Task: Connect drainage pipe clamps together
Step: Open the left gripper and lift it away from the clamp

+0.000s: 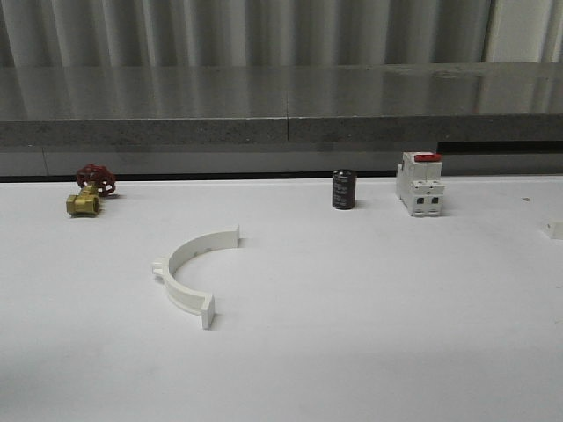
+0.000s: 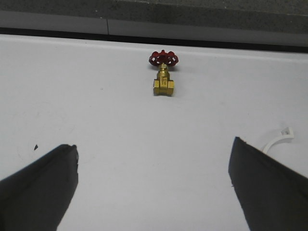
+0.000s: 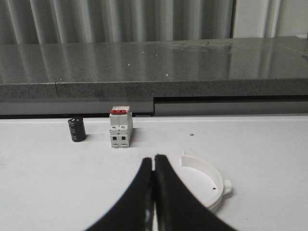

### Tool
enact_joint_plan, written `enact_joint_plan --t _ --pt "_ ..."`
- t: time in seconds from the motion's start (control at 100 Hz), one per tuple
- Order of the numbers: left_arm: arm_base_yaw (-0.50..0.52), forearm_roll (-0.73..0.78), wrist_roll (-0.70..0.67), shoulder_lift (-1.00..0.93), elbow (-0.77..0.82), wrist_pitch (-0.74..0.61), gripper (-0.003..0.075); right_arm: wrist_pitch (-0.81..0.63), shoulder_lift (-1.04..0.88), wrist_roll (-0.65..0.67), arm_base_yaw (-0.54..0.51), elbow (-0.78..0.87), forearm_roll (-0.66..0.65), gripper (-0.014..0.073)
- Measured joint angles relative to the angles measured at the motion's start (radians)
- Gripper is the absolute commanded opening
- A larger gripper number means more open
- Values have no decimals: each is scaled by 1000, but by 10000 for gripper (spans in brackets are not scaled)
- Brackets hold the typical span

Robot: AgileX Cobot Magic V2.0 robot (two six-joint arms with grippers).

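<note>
One white half-ring drainage pipe clamp [image 1: 193,268] lies flat on the white table left of centre, its open side facing right. Its end also appears in the left wrist view as a clamp tip [image 2: 276,140], beside the right finger. My left gripper [image 2: 154,144] hovers over bare table, open wide with nothing between its fingers. A second half-ring clamp [image 3: 205,164] lies just right of my right gripper [image 3: 154,158], which is shut on nothing. A small white piece [image 1: 552,229] is cut off by the table's right edge; I cannot tell what it is.
A brass valve with a red handwheel [image 1: 88,189] stands at the back left, seen too as the valve [image 2: 163,72]. A black cylinder [image 1: 344,189] and a white breaker with a red top [image 1: 420,183] stand at the back right. A grey ledge [image 1: 281,105] runs behind the table.
</note>
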Motion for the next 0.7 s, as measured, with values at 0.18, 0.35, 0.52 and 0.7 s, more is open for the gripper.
enact_joint_plan --t 0.18,0.35,0.52,0.7 --pt "2 2 4 -199 156 0 620 0 0 0 0 0 0 -67" --pt "2 8 5 -398 269 18 618 0 0 0 0 0 0 -67" --pt "2 12 10 -528 338 54 617 0 0 0 0 0 0 -67" --pt "2 22 24 -600 359 66 476 0 0 0 0 0 0 -67"
